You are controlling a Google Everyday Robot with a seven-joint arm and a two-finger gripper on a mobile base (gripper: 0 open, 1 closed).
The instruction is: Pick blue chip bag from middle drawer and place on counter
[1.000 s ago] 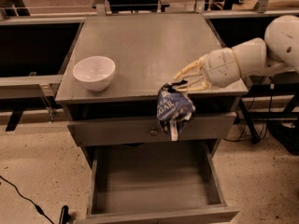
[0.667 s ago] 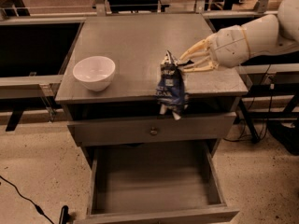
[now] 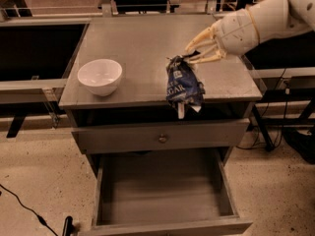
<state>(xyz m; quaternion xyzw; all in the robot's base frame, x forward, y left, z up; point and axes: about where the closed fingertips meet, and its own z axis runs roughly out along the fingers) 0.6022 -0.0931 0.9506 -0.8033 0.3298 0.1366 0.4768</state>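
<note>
My gripper (image 3: 191, 56) reaches in from the right above the counter (image 3: 142, 43) and is shut on the top edge of the blue chip bag (image 3: 183, 85). The bag hangs below the fingers (image 3: 204, 59), crumpled, with white lettering. Its lower end overlaps the counter's front edge, right of centre. I cannot tell whether it touches the counter. The middle drawer (image 3: 162, 191) is pulled out below, and its bare bottom holds nothing.
A white bowl (image 3: 100, 76) stands on the counter's front left. The closed top drawer front (image 3: 206, 134) with a small round knob (image 3: 160, 138) sits just under the counter. A black cable (image 3: 29, 210) lies on the floor at the lower left.
The gripper has risen and moved back over the counter with the bag. The bag went from hanging in front of the top drawer to hanging at the counter's front edge.
</note>
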